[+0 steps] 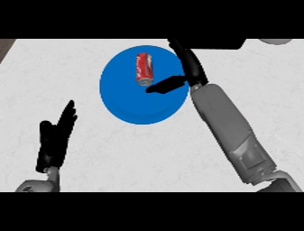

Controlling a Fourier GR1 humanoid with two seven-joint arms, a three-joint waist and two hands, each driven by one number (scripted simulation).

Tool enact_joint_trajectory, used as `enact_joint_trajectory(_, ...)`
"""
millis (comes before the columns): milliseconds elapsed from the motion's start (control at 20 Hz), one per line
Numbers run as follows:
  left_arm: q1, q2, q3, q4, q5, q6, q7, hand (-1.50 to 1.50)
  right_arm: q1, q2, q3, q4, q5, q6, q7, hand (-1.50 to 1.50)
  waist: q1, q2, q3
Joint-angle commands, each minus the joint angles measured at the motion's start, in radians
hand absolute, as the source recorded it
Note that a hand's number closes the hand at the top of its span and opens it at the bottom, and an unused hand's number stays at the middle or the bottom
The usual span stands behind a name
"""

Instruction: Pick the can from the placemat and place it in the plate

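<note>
Can [144, 68] lies on blue plate [124, 106]; right hand [186, 67] open beside it.

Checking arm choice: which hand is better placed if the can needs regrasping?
Right. The right hand hangs open beside the red metal can, which lies on its side in the round blue plate. The left hand rests open at lower left, well away.

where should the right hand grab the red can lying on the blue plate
Take the red can across the middle of its body, fingers on one long side and thumb on the other. It lies on its side on the blue plate, long axis running roughly up-down in the head view, so coming down from above, probably from the right where the open right hand is, suits best.
</note>
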Motion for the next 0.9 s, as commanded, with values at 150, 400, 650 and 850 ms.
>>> enact_joint_trajectory(150,-0.035,0.001,0.020,0.001,0.003,-0.030,0.023,0.00,-0.033,0.009,0.053,0.075,-0.051,-0.066,-0.049,-1.50,0.008,0.001,0.000)
enact_joint_trajectory(400,-0.062,0.002,0.034,0.024,-0.010,-0.022,0.052,0.00,-0.020,0.009,0.091,0.103,-0.018,-0.110,-0.009,-1.50,0.002,0.001,0.000)
enact_joint_trajectory(650,-0.038,-0.003,0.050,0.045,-0.005,-0.037,-0.009,0.00,-0.072,-0.002,0.056,0.197,-0.013,-0.142,-0.056,-1.50,0.006,0.004,0.000)
enact_joint_trajectory(850,-0.010,-0.034,0.013,0.024,-0.042,-0.013,-0.019,0.00,-0.091,0.004,0.034,0.262,-0.002,-0.176,-0.067,-1.50,0.013,0.006,0.000)
